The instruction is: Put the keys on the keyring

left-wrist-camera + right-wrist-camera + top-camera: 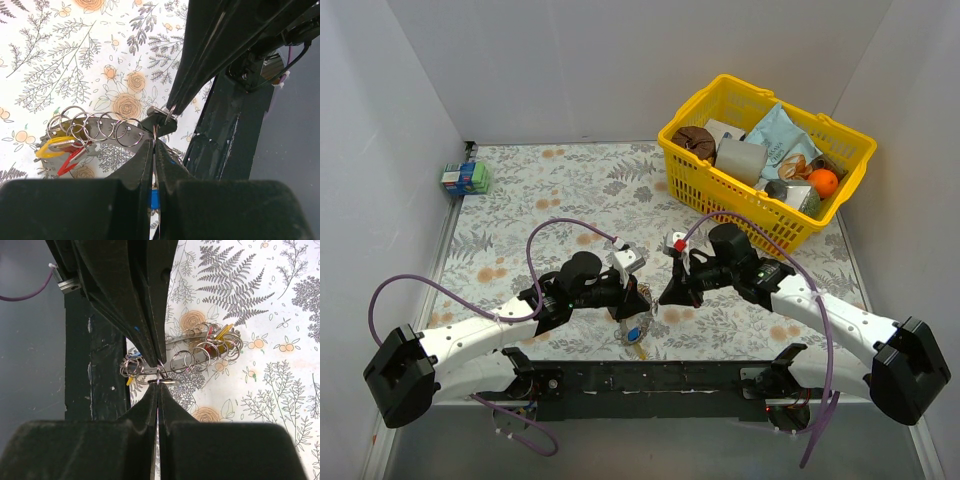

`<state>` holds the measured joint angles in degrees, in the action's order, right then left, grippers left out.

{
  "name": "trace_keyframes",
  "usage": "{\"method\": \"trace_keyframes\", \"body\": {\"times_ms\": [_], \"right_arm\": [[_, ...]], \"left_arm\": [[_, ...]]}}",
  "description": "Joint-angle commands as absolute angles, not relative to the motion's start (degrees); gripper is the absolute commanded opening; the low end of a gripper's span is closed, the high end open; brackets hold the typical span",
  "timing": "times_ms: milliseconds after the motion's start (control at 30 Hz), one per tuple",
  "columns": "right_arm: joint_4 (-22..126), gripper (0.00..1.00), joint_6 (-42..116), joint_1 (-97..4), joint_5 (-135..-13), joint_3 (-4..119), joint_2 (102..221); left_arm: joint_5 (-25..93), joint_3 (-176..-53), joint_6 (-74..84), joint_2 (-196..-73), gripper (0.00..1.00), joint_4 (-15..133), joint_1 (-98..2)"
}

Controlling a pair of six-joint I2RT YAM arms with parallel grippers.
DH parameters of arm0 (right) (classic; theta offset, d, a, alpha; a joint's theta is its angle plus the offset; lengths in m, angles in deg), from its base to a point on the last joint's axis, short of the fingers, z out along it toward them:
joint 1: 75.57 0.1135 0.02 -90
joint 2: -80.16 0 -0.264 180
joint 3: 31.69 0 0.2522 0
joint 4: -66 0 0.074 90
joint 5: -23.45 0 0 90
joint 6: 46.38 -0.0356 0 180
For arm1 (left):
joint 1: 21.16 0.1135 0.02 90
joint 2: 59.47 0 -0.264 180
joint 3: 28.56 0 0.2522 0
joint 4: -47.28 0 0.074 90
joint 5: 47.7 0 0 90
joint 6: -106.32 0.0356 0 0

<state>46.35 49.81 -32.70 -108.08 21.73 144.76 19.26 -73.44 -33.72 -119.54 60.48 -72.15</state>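
Note:
My left gripper (640, 298) (154, 142) is shut on a thin silver wire seen edge-on, which I take for the keyring (155, 134). A blue key (634, 335) (155, 200) lies lower down, its head showing between the fingers. My right gripper (665, 295) (158, 386) is shut on a small silver split ring (165, 381) (170, 114), tip to tip with the left gripper. Just beyond both tips is a grey metal strip (100, 134) (190, 357) strung with several small rings. It carries a yellow key (52, 147) and a red key (70, 160).
A yellow basket (720, 195) full of groceries stands at the back right. A small green and blue box (465, 178) sits at the back left wall. The black base rail (640, 378) (225, 135) runs along the near edge, right under the grippers.

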Motion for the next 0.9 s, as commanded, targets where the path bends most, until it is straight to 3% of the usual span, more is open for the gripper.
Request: {"method": "trace_keyframes", "body": {"times_ms": [0,867], "right_arm": [[47.6,0.01,49.3,-32.4,-108.6,24.2,143.1],[46.3,0.01,49.9,-31.8,-109.0,25.6,147.2]], "left_arm": [[19.7,-73.4,-33.1,-118.2,0.0,59.7,-72.5],[20.1,-73.7,-32.7,-118.1,0.0,60.2,-72.8]]}}
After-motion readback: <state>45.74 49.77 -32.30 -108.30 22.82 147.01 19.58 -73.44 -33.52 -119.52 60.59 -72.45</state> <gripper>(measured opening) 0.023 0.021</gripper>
